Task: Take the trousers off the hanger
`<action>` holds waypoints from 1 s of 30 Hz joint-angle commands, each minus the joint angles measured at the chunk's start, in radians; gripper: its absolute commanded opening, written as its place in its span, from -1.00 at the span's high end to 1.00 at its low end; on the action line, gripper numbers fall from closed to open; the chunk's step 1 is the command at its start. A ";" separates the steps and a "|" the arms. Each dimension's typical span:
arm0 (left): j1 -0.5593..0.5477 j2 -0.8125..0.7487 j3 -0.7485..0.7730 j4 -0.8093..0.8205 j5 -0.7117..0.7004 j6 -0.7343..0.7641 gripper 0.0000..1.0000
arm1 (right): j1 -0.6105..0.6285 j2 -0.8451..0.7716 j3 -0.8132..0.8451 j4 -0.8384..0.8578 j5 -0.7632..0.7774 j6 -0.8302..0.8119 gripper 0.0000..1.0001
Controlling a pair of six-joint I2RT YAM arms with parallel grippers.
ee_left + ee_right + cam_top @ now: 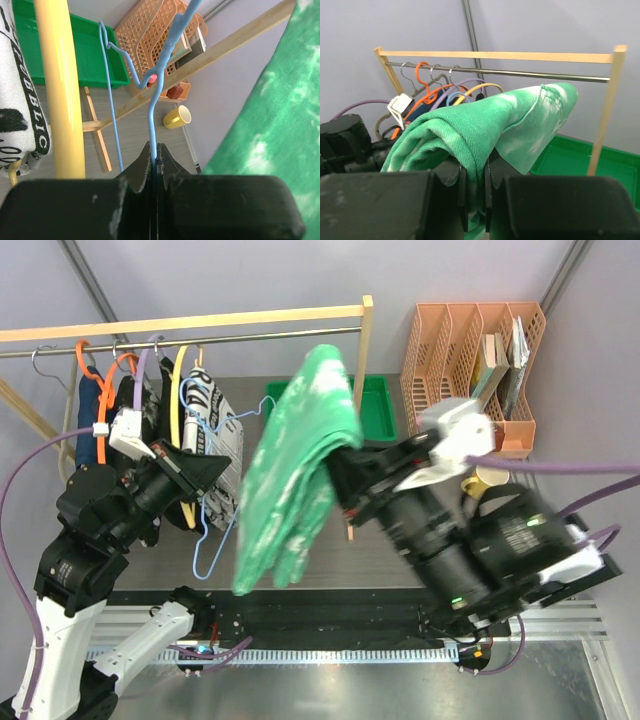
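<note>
The green mottled trousers (295,470) hang bunched in the air from my right gripper (342,472), which is shut on a thick fold of them (470,135); the jaws (475,172) pinch the cloth between both pads. The thin light blue wire hanger (206,532) is held by my left gripper (222,472), to the left of the trousers. In the left wrist view the gripper (154,156) is shut on the hanger's wire (159,80). The trousers (270,130) are to its right, apart from the wire.
A wooden rack with a metal rail (200,338) holds orange, yellow and other hangers and a newspaper-print garment (222,455). A green tray (378,405) lies behind the trousers. An orange file basket (475,350) and a yellow cup (177,116) stand at the right.
</note>
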 commanded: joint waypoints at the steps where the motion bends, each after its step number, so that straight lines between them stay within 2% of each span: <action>1: 0.000 -0.009 0.021 0.011 0.037 0.049 0.99 | -0.001 -0.294 -0.120 -0.140 -0.032 0.196 0.98; 5: 0.000 -0.011 0.033 -0.002 0.021 0.072 0.99 | -0.001 -0.486 -0.266 -0.455 -0.003 0.396 0.98; 11: 0.000 -0.003 0.051 0.008 0.019 0.090 0.99 | -0.001 -0.713 -0.422 -0.828 0.061 0.649 0.98; 15: 0.000 -0.005 0.048 -0.017 -0.002 0.119 0.99 | -0.001 -0.848 -0.571 -0.898 0.125 0.780 0.98; 20: 0.000 -0.043 -0.005 -0.020 -0.024 0.106 0.99 | -0.001 -1.017 -0.752 -0.900 0.280 0.824 0.98; 23: -0.002 -0.042 -0.004 -0.051 -0.033 0.109 0.99 | 0.015 -1.126 -0.812 -0.901 0.313 0.860 0.98; 26: 0.000 -0.049 -0.009 -0.061 -0.044 0.122 0.99 | 0.083 -1.152 -0.849 -0.900 0.415 0.861 0.98; 28: 0.000 -0.054 -0.009 -0.072 -0.053 0.124 0.99 | 0.136 -1.147 -0.860 -0.901 0.538 0.861 0.98; 30: 0.000 -0.055 -0.002 -0.080 -0.049 0.129 0.99 | 0.232 -1.153 -0.863 -0.903 0.639 0.872 0.98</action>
